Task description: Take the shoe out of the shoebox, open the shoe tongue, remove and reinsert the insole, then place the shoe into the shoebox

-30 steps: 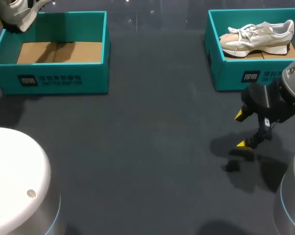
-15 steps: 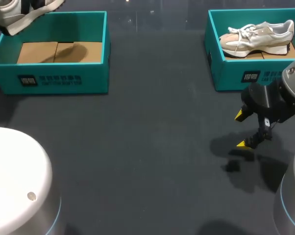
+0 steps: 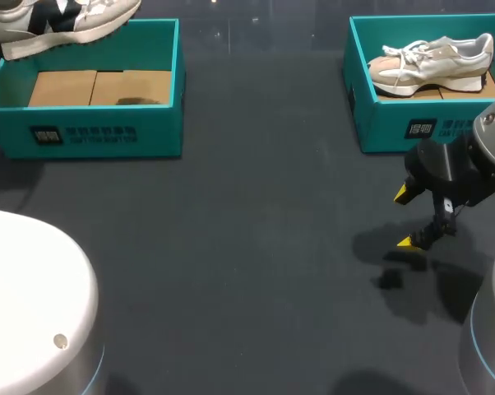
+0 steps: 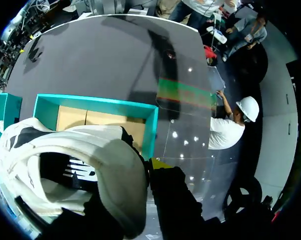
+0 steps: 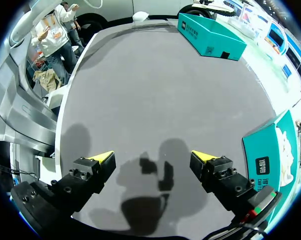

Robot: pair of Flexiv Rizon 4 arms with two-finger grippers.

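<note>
The left gripper [image 4: 149,167] clasps a white sneaker [image 3: 62,20] with black markings, aloft over the far-left corner of the teal left shoebox [image 3: 99,132]. Well to that box's right, the right gripper [image 5: 153,157] hangs over the dark table [image 3: 256,247], fingers spread, near a 2nd shoebox [image 3: 379,123] holding 1 pale sneaker [image 3: 432,62].

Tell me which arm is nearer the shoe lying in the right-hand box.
Right. The right arm hangs over the table just in front of the shoe and its shoebox, jaws open. The left arm is across the table, holding the other shoe above the left shoebox.
</note>
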